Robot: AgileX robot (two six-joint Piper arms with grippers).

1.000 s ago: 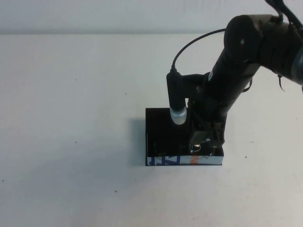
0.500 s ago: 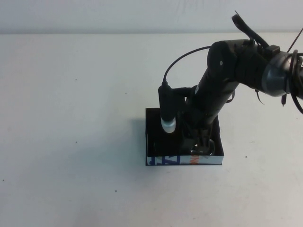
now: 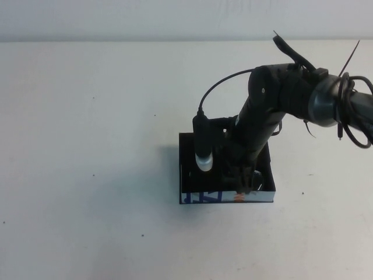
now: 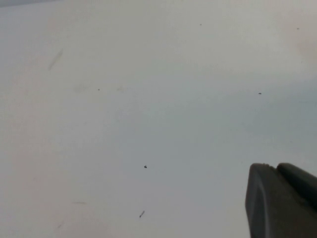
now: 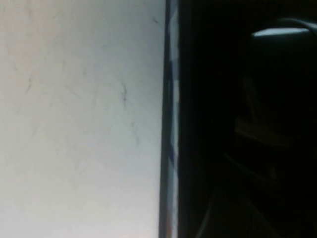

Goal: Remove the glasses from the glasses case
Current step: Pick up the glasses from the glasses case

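The glasses case (image 3: 197,170) is an open black box near the table's middle, its white printed side edge (image 3: 204,198) facing me. My right gripper (image 3: 245,182) reaches down inside the case at its right half, close to the white edge. The glasses are not clearly visible in the high view, as the arm covers them. In the right wrist view the case's white edge (image 5: 172,124) runs beside a dark interior with one pale glint (image 5: 280,32). My left gripper (image 4: 280,198) shows only in the left wrist view, over bare table, its fingers together and empty.
The white table (image 3: 87,146) spreads on all sides of the case. The right arm's cable (image 3: 218,84) loops above the case, and the wrist camera (image 3: 202,146) hangs over its left half. The table's far edge (image 3: 116,41) meets a pale wall.
My right arm has swung left and lowered deeper into the case. The pale glint near the white edge seen earlier is now covered by the gripper.
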